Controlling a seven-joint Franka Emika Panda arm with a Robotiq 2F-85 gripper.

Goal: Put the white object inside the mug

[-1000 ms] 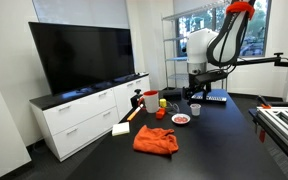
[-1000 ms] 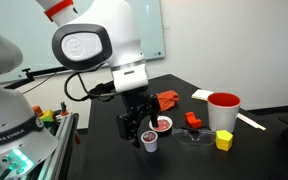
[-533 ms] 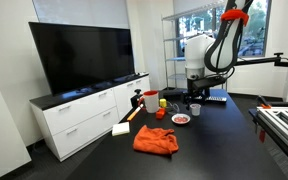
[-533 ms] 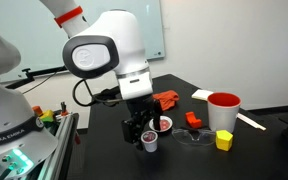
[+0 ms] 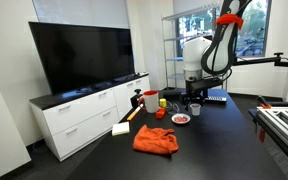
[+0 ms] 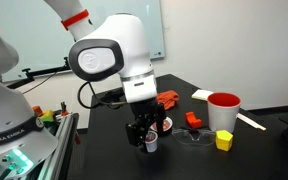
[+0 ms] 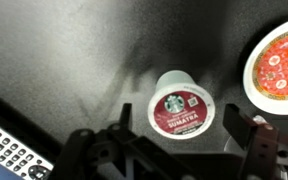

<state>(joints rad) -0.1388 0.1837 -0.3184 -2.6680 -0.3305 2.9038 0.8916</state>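
Note:
The white object (image 7: pixel 180 103) is a small whitish pod with a dark red printed lid, standing upright on the black table. It also shows in both exterior views (image 6: pixel 151 145) (image 5: pixel 195 109). My gripper (image 7: pixel 189 135) is open, just above the pod, with one finger on each side and not touching it. The gripper shows in both exterior views (image 6: pixel 149 134) (image 5: pixel 193 102). The red mug (image 6: pixel 223 108) stands upright and apart from the pod; it also shows by the cabinet (image 5: pixel 150 99).
A red-and-white shallow bowl (image 7: pixel 282 60) lies right next to the pod (image 6: pixel 165 124). A remote (image 7: pixel 14 155) lies on its other side. An orange cloth (image 5: pixel 156 139), a white-and-yellow block (image 5: pixel 121 128), a yellow block (image 6: pixel 224 140) and a red item (image 6: pixel 193 119) share the table.
The arm has shifted slightly sideways and come down over the pod. The pod, mug and bowl have not moved.

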